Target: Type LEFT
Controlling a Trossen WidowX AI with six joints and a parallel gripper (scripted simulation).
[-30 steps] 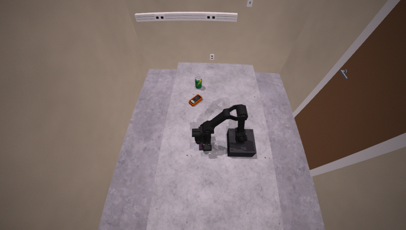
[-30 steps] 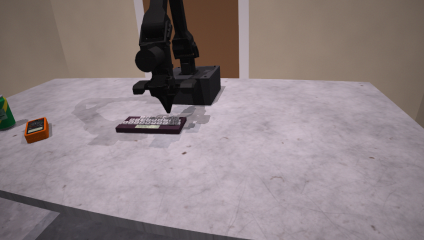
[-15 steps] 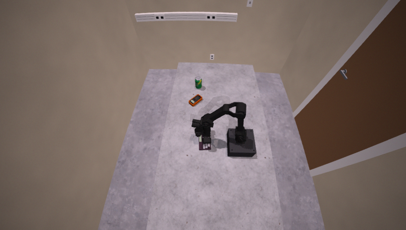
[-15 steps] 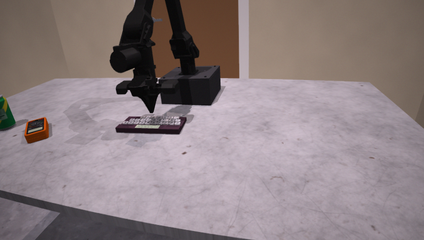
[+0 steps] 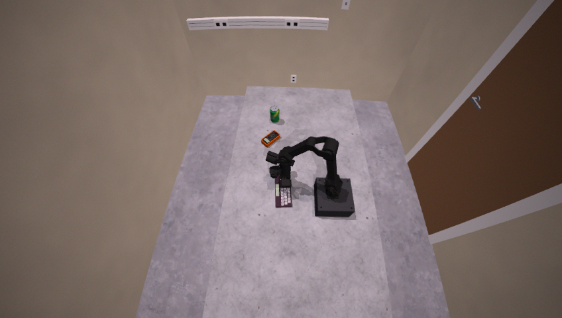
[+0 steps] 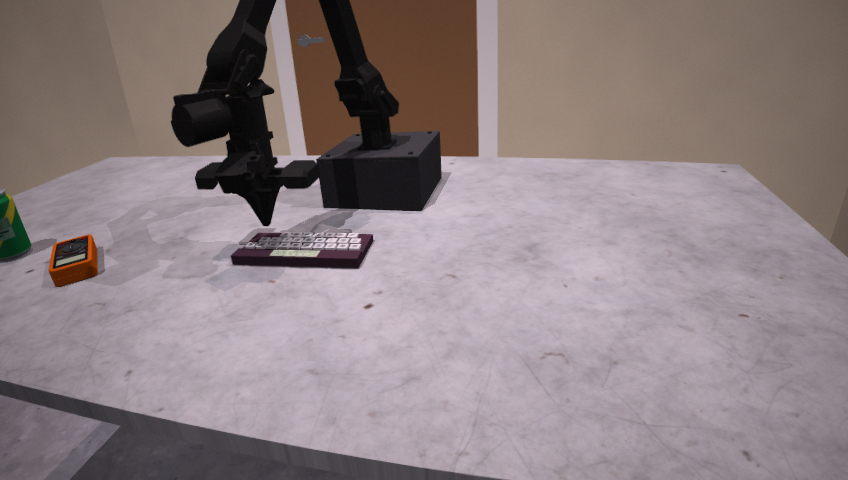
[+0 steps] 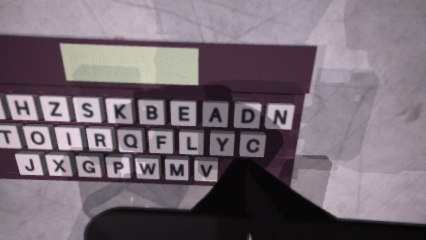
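Top view: I note a grey mottled table (image 5: 276,256) in a beige-walled room, a brown door (image 5: 500,130) at one side and a white vent strip (image 5: 258,23) on the far wall. The dark purple keyboard (image 6: 357,252) lies flat beside the arm's black base (image 6: 416,172). My gripper (image 6: 263,220), pinched shut on nothing, hovers over the keyboard's end near the V and C keys. A green can (image 5: 274,114) and orange meter (image 5: 270,138) lie close together beyond.
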